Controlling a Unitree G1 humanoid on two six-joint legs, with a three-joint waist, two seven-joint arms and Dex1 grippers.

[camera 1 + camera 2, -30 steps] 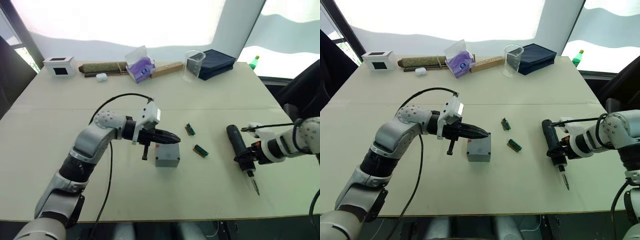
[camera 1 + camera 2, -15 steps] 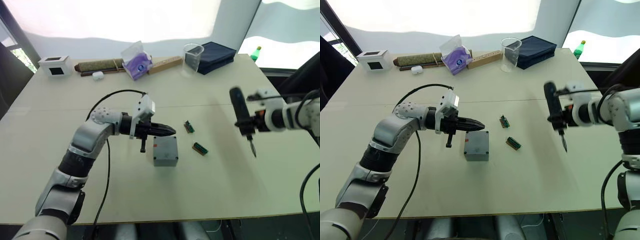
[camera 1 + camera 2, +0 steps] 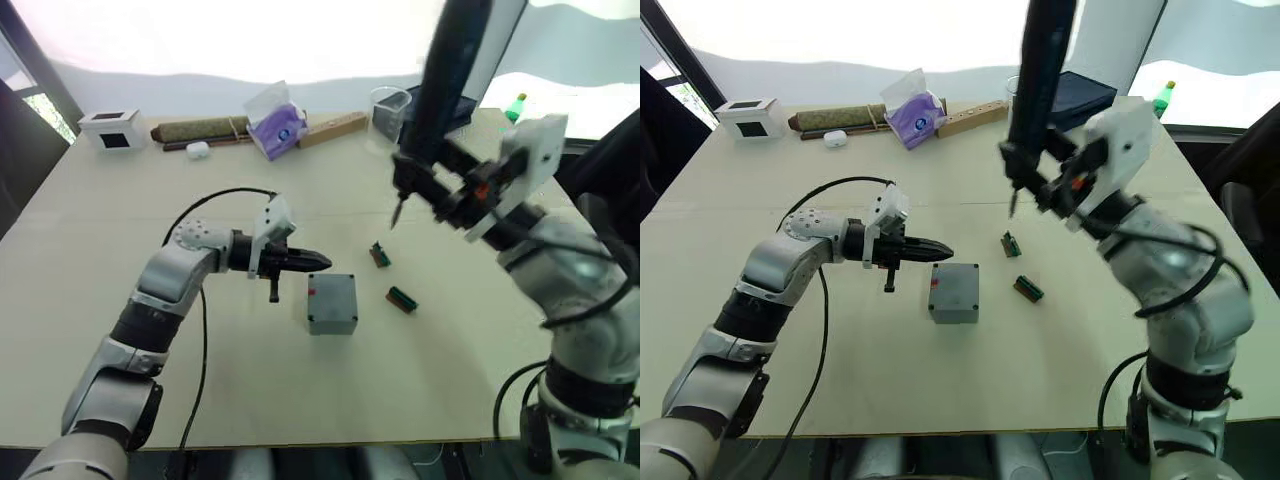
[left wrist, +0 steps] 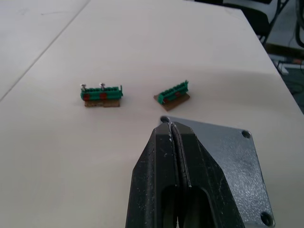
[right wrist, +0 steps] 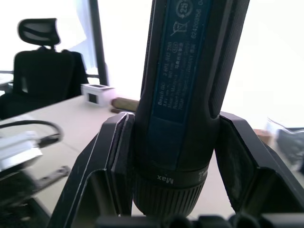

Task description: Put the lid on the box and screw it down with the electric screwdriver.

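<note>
Since half a second ago my right arm has swung up and inward, and the electric screwdriver now stands high over the table, nearly upright with its bit pointing down above the bare surface beyond the box. My right gripper is clamped on the screwdriver's barrel, one finger on each side of it. My left gripper has drawn back slightly from the box; its fingers are pressed together, tips just beside the box's near upper corner (contact not confirmed).

The box sits near the table's middle, with the lid seated flat on top; recessed corner holes are visible, and a small red mark shows on the side facing my left arm.

Two small green terminal blocks lie to the right of the box, apart from it and from each other.

Along the far edge stand a white box with a black window, a purple tissue pack, a clear beaker, a dark navy case and a green bottle.
</note>
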